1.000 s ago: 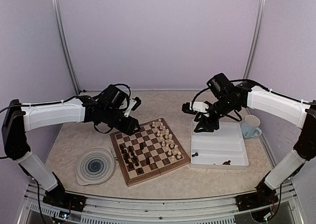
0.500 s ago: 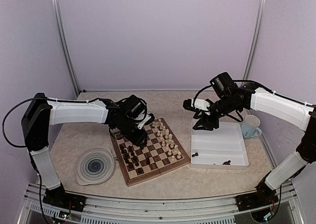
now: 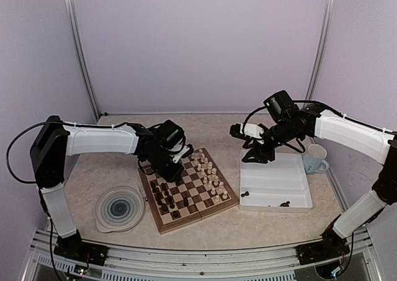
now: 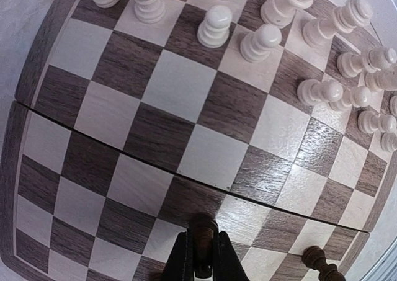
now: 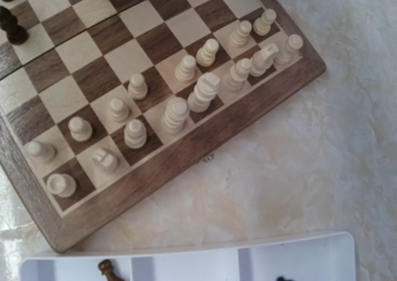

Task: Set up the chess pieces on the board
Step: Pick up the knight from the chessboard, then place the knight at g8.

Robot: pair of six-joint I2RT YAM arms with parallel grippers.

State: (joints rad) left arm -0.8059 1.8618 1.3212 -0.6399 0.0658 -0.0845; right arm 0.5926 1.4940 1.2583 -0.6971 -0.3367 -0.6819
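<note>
I see my left gripper [image 4: 200,263] clenched on one dark brown piece [image 4: 202,226]. It holds the piece upright, low over the board [image 3: 200,215], near the middle of it. I cannot tell if the foot of the piece touches the square under it.

The cream pieces [image 3: 211,171] stand in two uneven rows along the right side of the board. Some of them lean or stand close together. The other dark pieces [image 3: 164,197] are gathered on the near left part of the board, and most squares in the middle are bare.

My right gripper [image 3: 255,157] hangs to the right of the board, above the far edge of the white tray [image 3: 276,180]. Its jaws are partly open; its own camera does not show the fingers. A few loose dark pieces [image 3: 246,194] lie in the near part of this tray.

A round plate [image 3: 119,208] lies just left of the board. A pale mug [image 3: 315,159] stands well to the right of the board, beyond the tray.
</note>
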